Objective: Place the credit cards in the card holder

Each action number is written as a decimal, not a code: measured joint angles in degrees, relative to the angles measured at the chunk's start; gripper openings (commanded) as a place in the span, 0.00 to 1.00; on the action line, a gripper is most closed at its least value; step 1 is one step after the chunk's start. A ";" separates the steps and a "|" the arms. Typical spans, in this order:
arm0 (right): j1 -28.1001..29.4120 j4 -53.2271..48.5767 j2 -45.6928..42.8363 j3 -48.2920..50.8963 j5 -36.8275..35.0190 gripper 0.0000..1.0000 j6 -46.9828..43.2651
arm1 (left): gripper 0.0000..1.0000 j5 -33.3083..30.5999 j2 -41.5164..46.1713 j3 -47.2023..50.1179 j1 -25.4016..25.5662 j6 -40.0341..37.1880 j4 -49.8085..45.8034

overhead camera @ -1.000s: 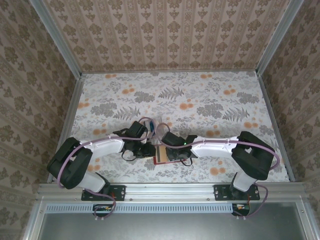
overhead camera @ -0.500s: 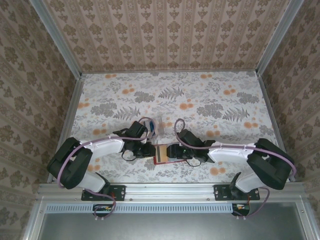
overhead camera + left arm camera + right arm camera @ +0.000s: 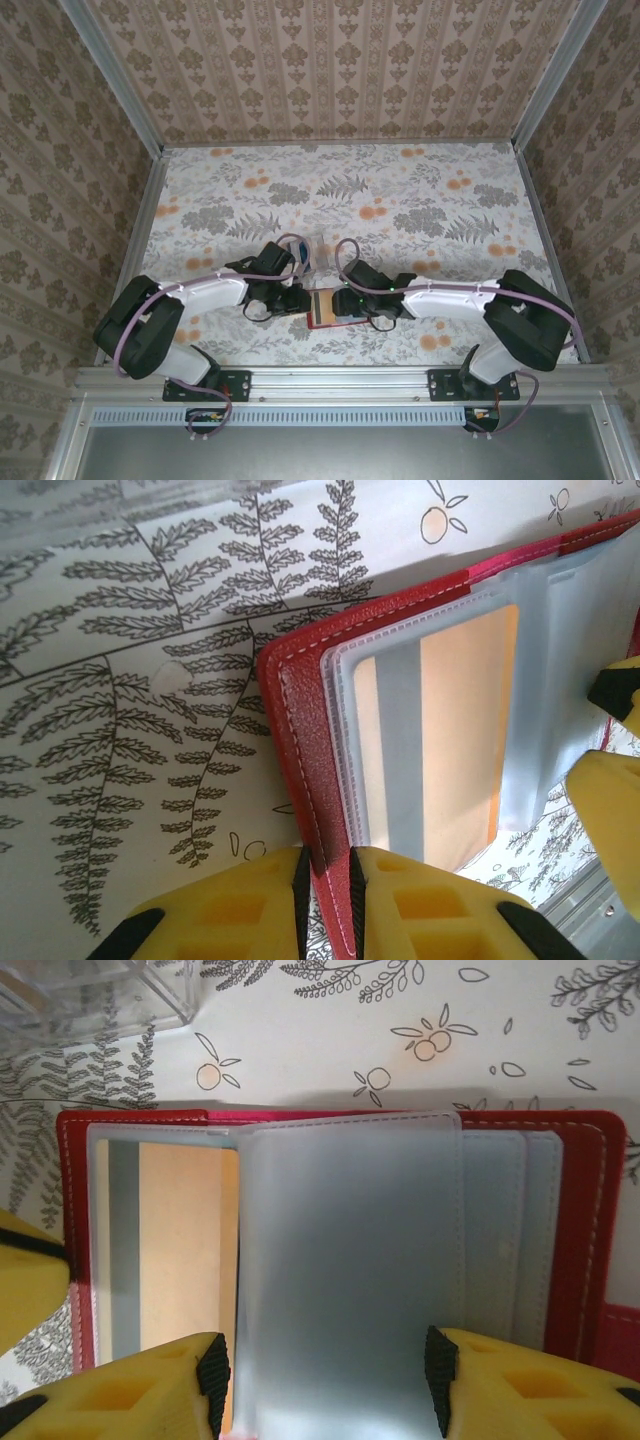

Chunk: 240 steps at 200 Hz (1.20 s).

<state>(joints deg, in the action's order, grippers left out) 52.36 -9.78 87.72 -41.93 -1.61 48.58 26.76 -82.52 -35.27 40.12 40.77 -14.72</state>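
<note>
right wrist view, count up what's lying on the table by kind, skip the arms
card holder: 1
tan card, in a pocket: 1
clear container: 1
total: 3

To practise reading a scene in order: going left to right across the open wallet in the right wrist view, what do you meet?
Card holder's left red edge → tan card with a grey stripe → frosted pocket leaf → flat clear pockets → card holder's right red edge.
</note>
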 measured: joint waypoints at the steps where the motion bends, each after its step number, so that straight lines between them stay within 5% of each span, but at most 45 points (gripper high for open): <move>1: 0.02 -0.09 0.11 -0.07 0.00 0.58 0.00 | 0.21 0.00 0.00 0.00 -0.02 0.00 0.00; 40: 0.17 1.22 3.06 -2.67 3.43 0.51 -0.63 | 0.21 0.02 0.20 0.07 -0.09 0.02 0.20; 78: -0.42 10.88 3.52 -0.33 12.92 0.28 0.79 | 0.21 0.02 0.24 0.52 -0.09 0.04 0.57; 159: -3.93 32.57 0.81 7.26 27.65 0.38 3.87 | 0.20 0.35 1.20 1.31 -1.49 0.09 1.66; 198: -5.22 21.14 -11.04 7.80 19.04 0.58 -0.28 | 0.20 0.48 2.91 2.56 -2.01 0.44 2.36; 240: -5.51 5.88 -15.52 7.32 7.34 0.59 -2.36 | 0.20 0.70 2.93 2.62 -2.03 0.48 2.84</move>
<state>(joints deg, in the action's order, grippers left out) 46.85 -3.90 72.20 -34.61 5.74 46.22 27.46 -79.59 -32.64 38.09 41.25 -11.88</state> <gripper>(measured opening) 0.594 0.203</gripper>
